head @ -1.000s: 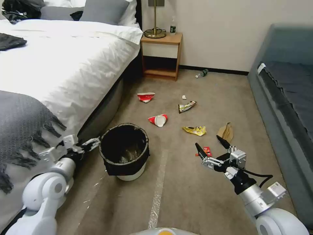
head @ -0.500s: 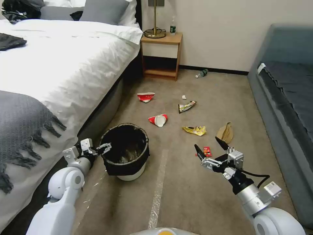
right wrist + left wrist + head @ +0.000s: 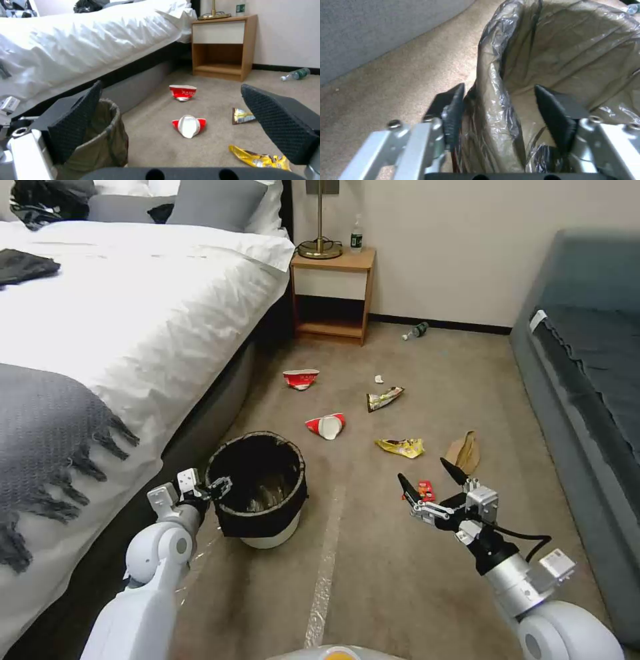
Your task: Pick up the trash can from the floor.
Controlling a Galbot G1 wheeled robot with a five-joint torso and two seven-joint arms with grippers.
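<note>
Left tool (image 3: 220, 489) at the trash can (image 3: 257, 488) rim, on the bed-side edge; jaws spread, not yet clamped. Wrist view: one pad (image 3: 453, 110) outside the wall, the other pad (image 3: 553, 112) inside, bagged rim (image 3: 493, 82) between them. Looks like the approach-to-pinch step; no lift so far.

Right tool (image 3: 433, 483) idle, well to the can's right, above the floor (image 3: 373, 573), jaws wide apart, holding nothing.

Can location: upright on the floor, just beside the bed (image 3: 133, 313), tape line (image 3: 323, 580) close on its right. Crushed cups (image 3: 325, 425) and wrappers (image 3: 400, 447) lie beyond the can, apart from it.

Handling, est.: thin plastic bin, prob. light; little seen inside. Wall stiff enough for a rim pinch, but the black liner (image 3: 261, 517) is loose, glossy film — slick, may slide or bunch under the pads. Best hold = rim w/ liner and hard wall both caught, pads deep past the lip. One-sided hold prob. tips the can on lift.

Orientation: long axis vertical, mouth up, white base (image 3: 270, 540) flat on the carpet. Round, so no preferred side; bed side is simply nearest the left arm.
</note>
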